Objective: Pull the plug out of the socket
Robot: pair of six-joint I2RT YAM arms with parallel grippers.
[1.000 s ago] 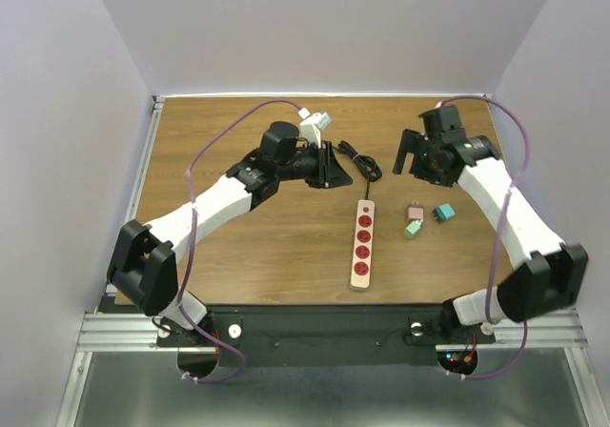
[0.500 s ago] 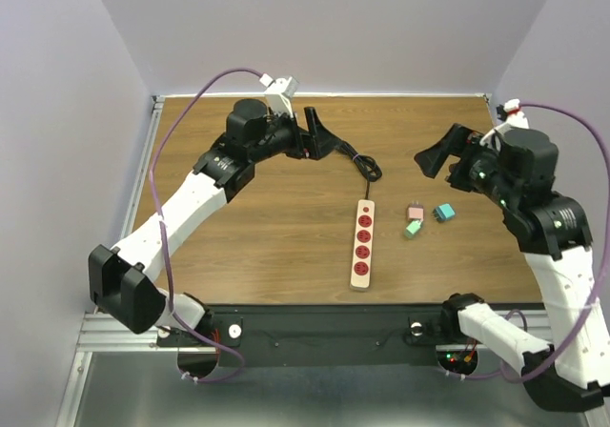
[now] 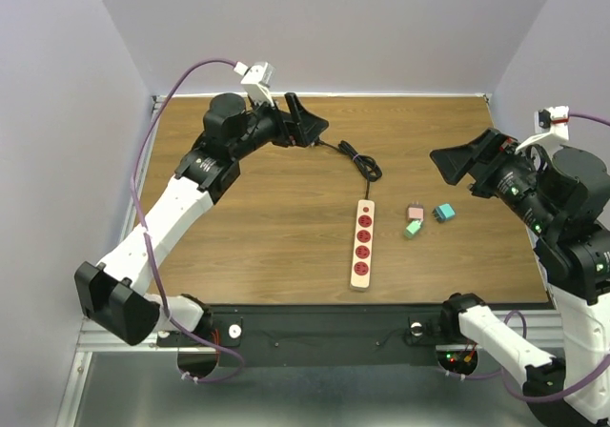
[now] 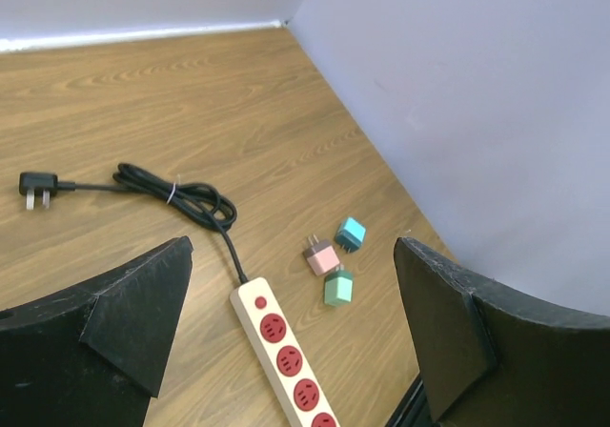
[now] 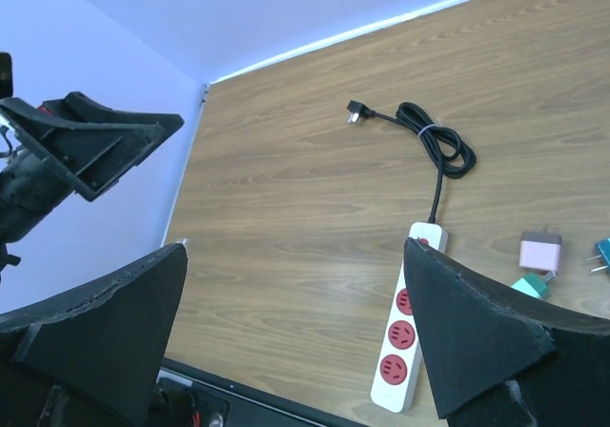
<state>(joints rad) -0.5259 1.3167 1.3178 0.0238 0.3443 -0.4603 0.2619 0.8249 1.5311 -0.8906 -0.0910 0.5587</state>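
Pale lilac walls (image 3: 286, 27) box in a wooden table (image 3: 257, 236) seen from overhead. A beige power strip (image 3: 362, 243) lies near the centre, a little toward 6 o'clock, with its black cord (image 3: 362, 165) coiled off the 12 o'clock end. All four red outlets are bare. At the strip's 3 o'clock sit a pink plug (image 3: 416, 213), a teal plug (image 3: 443, 213) and a green plug (image 3: 412, 228), loose on the wood. The left gripper (image 3: 310, 122) hangs at the table's 11 o'clock and the right gripper (image 3: 448, 160) at 3 o'clock, both raised, spread wide and empty.

The left wrist camera looks down between parted fingers (image 4: 133, 303). The strip is at 6 o'clock, the outlets in view are empty, and the three plugs lie just off its head.

From the right wrist, also between wide-apart fingers (image 5: 105, 322), the strip sits at 5 o'clock. The cord's own wall plug (image 5: 355, 111) lies unconnected toward 12.

With no plug seated in any outlet, the pull looks finished. Which of the three came out cannot be told.
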